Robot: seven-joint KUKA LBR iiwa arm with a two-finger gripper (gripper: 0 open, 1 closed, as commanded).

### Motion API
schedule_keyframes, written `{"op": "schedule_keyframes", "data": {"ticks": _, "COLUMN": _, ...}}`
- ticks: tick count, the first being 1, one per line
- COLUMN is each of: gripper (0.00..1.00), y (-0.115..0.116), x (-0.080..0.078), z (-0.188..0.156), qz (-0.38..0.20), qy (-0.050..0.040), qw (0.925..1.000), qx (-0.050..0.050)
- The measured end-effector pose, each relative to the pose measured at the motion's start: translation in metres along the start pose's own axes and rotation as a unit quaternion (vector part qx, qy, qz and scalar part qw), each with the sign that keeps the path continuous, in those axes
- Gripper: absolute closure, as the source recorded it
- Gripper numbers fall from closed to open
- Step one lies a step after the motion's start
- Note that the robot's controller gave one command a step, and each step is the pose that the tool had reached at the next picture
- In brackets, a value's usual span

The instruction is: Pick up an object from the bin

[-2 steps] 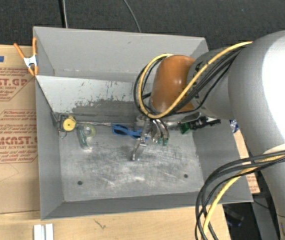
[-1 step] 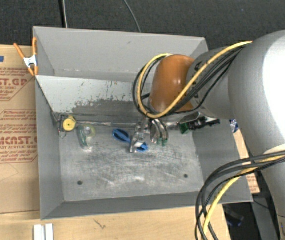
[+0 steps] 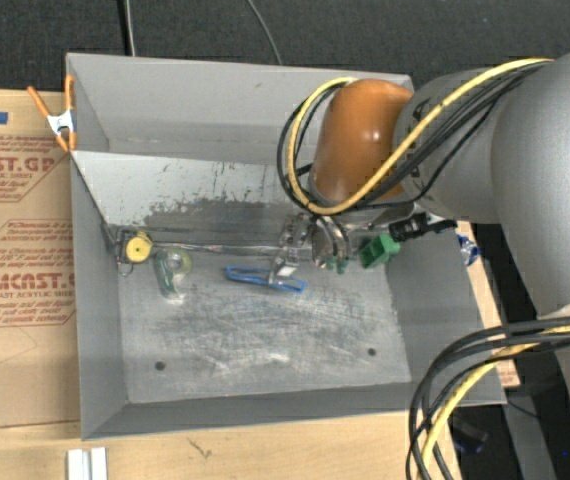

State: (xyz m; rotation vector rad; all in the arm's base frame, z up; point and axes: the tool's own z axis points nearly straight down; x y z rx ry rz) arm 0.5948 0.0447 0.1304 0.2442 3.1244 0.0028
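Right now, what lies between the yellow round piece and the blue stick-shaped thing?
In the camera view, a small clear piece lies there, nearer the yellow round piece than the blue thing.

Surroundings, noted from beside the rig. Beyond the far rim of the grey metal bin [image 3: 215, 98] the ground is a dark charcoal floor covering [image 3: 415, 18], matte, with a fine speckled texture. A thin black cable [image 3: 257, 18] curves across it toward the bin's far edge. Further left, a straight dark rod [image 3: 123, 8] runs down to the bin's far-left corner. Along the bin's near side lies a pale wooden tabletop [image 3: 265, 448], with faint grain and a few small dark marks. A small white ribbed piece [image 3: 87, 460] sits on the wood just off the near-left corner. Lighting is even and diffuse; the bin's far wall reads bright and shadows are soft.
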Motion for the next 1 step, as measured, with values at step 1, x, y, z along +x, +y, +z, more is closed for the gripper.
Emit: {"op": "schedule_keyframes", "data": {"ticks": 1, "gripper": 1.00, "y": 0.0008, "x": -0.0016, "z": -0.0397, "qz": 0.000, "qy": 0.0006, "qw": 1.0000, "qx": 0.000}}
